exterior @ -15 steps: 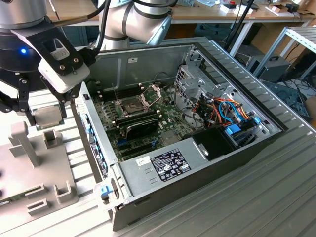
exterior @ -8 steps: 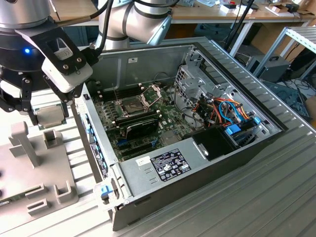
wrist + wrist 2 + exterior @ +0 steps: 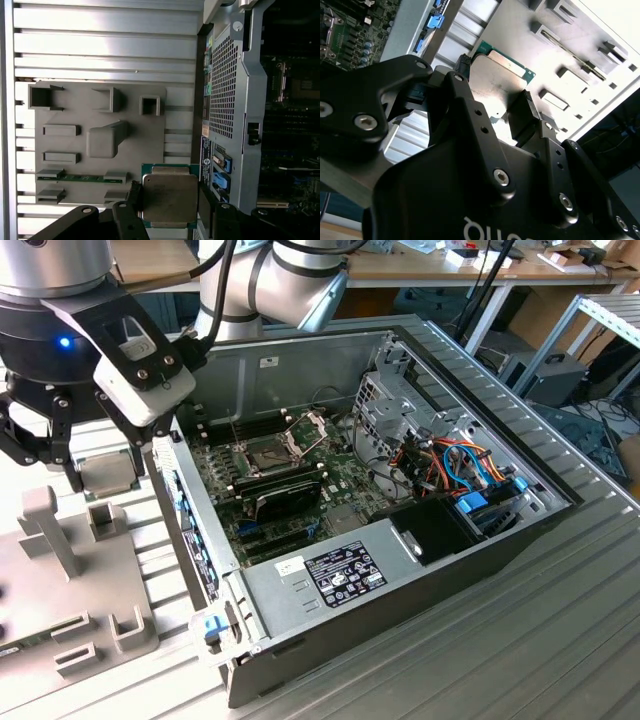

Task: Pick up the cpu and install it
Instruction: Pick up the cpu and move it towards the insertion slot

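The cpu (image 3: 169, 196), a small square chip with a silver-grey top and green rim, sits between the two black fingers of my gripper (image 3: 170, 200). One finger (image 3: 134, 199) presses one edge and the other finger (image 3: 205, 201) presses the opposite edge. The second wrist view shows the same grip, the cpu (image 3: 502, 75) clamped in the gripper (image 3: 495, 92). In the exterior view the gripper (image 3: 98, 462) hangs at the exterior view's left, beside the open computer case, over the far corner of the grey fixture plate (image 3: 60, 580). The open socket (image 3: 272, 450) on the green motherboard (image 3: 340, 485) lies inside the case.
The case's side wall (image 3: 195, 530) stands between the gripper and the motherboard. A long black card (image 3: 285, 495) lies across the board beside the socket. Drive cage and coloured cables (image 3: 455, 465) crowd the exterior view's right. Upright blocks (image 3: 45, 525) rise from the fixture plate.
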Controlling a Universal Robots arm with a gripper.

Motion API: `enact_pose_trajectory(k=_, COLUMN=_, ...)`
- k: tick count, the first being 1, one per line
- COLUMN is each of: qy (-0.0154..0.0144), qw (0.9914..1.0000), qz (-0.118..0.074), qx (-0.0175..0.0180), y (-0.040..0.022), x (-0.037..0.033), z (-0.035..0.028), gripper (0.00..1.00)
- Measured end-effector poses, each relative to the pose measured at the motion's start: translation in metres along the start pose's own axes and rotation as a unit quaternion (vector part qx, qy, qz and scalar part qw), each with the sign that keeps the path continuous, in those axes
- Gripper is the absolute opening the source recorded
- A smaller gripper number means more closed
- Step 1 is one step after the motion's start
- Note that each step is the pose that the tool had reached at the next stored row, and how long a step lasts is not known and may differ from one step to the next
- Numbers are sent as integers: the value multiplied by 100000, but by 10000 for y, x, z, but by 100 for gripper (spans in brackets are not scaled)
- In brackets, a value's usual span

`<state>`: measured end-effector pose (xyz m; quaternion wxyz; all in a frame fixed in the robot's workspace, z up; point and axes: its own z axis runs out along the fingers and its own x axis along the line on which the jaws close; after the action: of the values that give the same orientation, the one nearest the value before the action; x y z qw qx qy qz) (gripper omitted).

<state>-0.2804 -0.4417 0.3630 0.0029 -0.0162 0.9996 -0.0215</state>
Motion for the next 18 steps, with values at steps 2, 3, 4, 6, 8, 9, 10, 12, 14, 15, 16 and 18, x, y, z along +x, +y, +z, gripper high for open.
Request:
enact_pose_trajectory(k=2, qy=0, qw=100000, qz=10, qx=0, y=0, x=-7, z=0, gripper=55)
enact_pose_trajectory(k=3, qy=-2, qw=100000, qz=3, qx=-2, y=0, x=-13, z=0, gripper=55)
enact_pose_trajectory(k=4, qy=-3, qw=100000, qz=3, qx=-1, y=-1, x=-19, z=0, gripper=55)
enact_pose_trajectory(k=6, qy=0, qw=100000, qz=2, qx=1, y=-1, x=-19, z=0, gripper=55)
enact_pose_trajectory(k=8, qy=-5, qw=100000, qz=-7, qx=-1, y=-1, x=-33, z=0, gripper=55)
enact_pose_trajectory(k=9, qy=-1, qw=100000, qz=1, qx=0, y=-1, x=-38, z=0, gripper=55)
enact_pose_trajectory(k=10, qy=-1, qw=100000, qz=5, qx=1, y=-1, x=-41, z=0, gripper=55)
enact_pose_trajectory(k=12, qy=-2, qw=100000, qz=4, qx=0, y=-2, x=-50, z=1, gripper=55)
enact_pose_trajectory(k=14, qy=0, qw=100000, qz=3, qx=3, y=-2, x=-56, z=0, gripper=55)
enact_pose_trajectory(k=15, qy=1, qw=100000, qz=2, qx=2, y=-2, x=-59, z=0, gripper=55)
enact_pose_trajectory(k=16, qy=1, qw=100000, qz=4, qx=1, y=-2, x=-63, z=0, gripper=55)
enact_pose_trajectory(k=18, qy=-1, qw=100000, qz=2, qx=0, y=-2, x=-67, z=1, gripper=55)
